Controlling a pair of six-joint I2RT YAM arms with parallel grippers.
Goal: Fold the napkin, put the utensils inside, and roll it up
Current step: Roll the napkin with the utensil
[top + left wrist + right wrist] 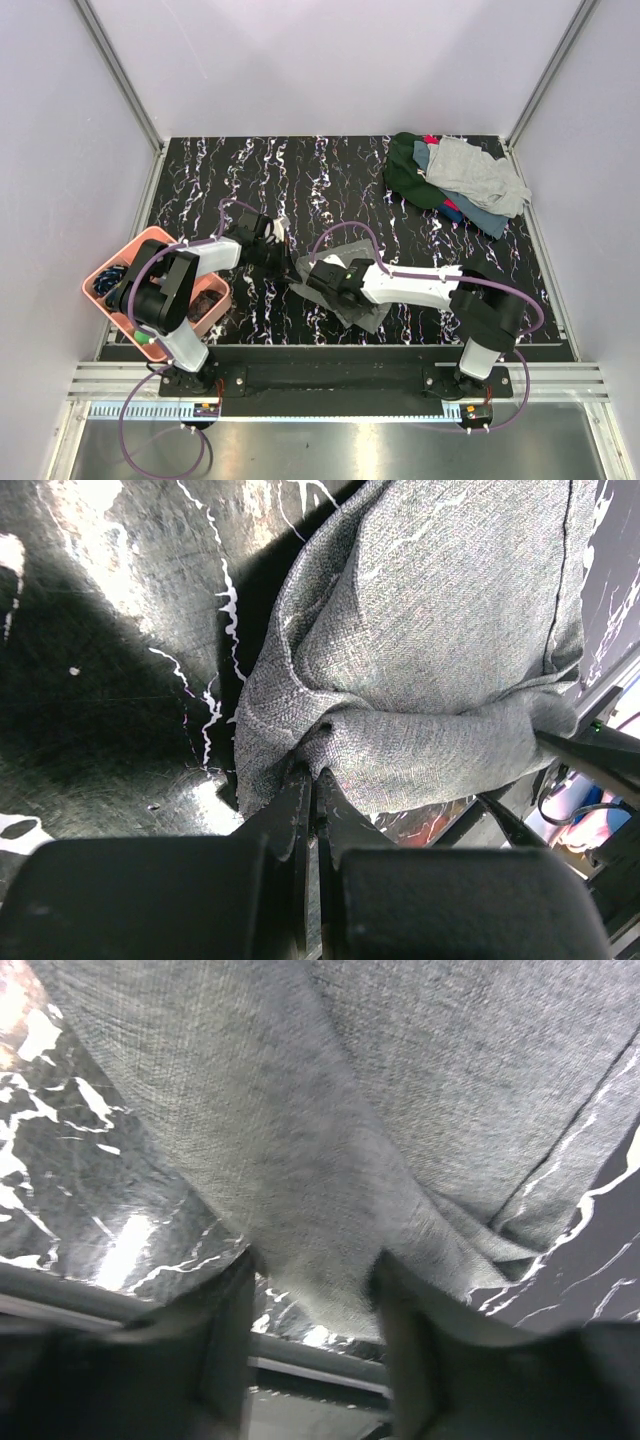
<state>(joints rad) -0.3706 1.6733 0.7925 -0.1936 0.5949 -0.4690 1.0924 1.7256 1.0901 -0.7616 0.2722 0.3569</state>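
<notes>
The grey napkin (372, 316) lies bunched at the front middle of the black marbled table, between my two grippers. My left gripper (290, 255) is at its left end, and in the left wrist view its jaws (315, 777) are shut on a folded edge of the napkin (430, 650). My right gripper (328, 285) is over the napkin's middle. In the right wrist view its fingers (225, 1310) stand apart, with a hanging fold of the napkin (320, 1160) between them. The gold utensils are hidden or out of view.
A pink basket (150, 243) with dark items stands at the table's left edge beside the left arm. A heap of green, light-grey and blue cloths (455, 180) lies at the back right. The table's front rail runs just below the napkin.
</notes>
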